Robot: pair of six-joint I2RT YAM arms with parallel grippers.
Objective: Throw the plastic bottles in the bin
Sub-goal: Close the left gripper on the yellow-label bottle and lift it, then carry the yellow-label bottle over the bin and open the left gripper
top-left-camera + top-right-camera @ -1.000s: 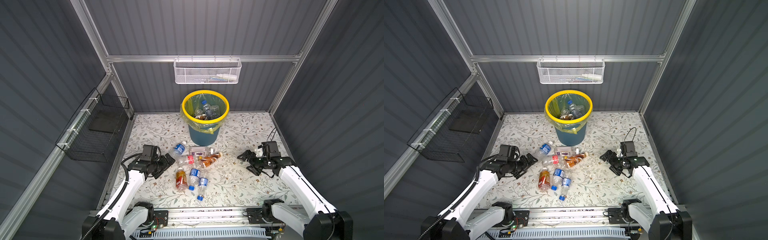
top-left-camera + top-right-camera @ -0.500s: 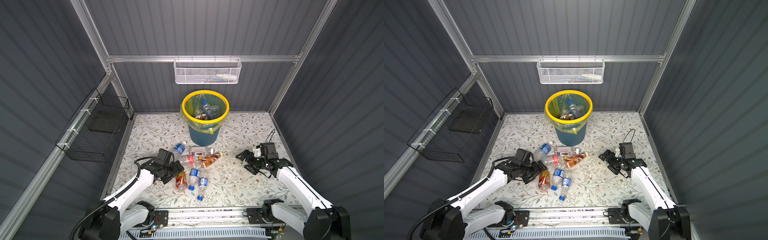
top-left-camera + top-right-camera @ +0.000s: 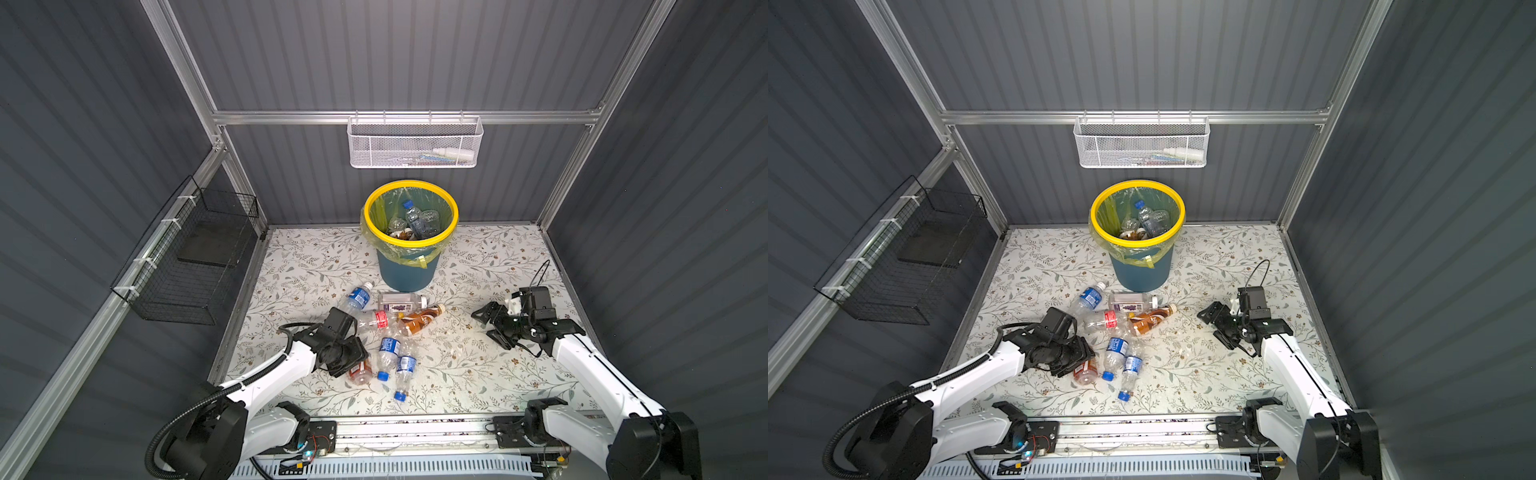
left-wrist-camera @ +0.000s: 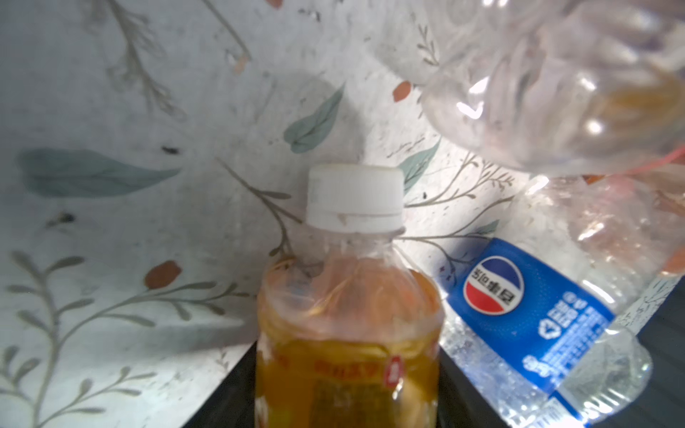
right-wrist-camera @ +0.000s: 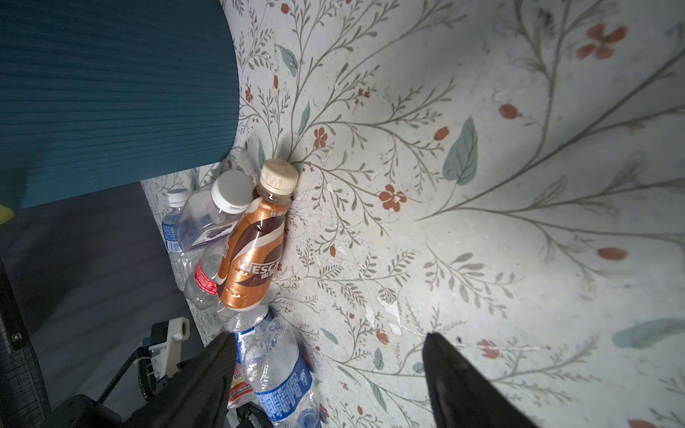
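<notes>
The orange bottle [image 3: 359, 373] lies on the table [image 3: 478, 386] at lower centre in both top views, well short of the bin [image 3: 409, 268]. The left hand [image 3: 345, 358], a second ago near the table's left edge, now covers it and seems clenched on it. The right hand [image 3: 489, 326] hangs released, mid-right, barely shifted.

Glossy clear plastic bottles [image 3: 388, 353]; matt ribbed bin [image 3: 405, 276].

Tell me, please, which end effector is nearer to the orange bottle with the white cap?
Left. The left end effector sits right at the orange bottle, which lies between its fingers; the right end effector hovers open, well away over bare tabletop.
</notes>
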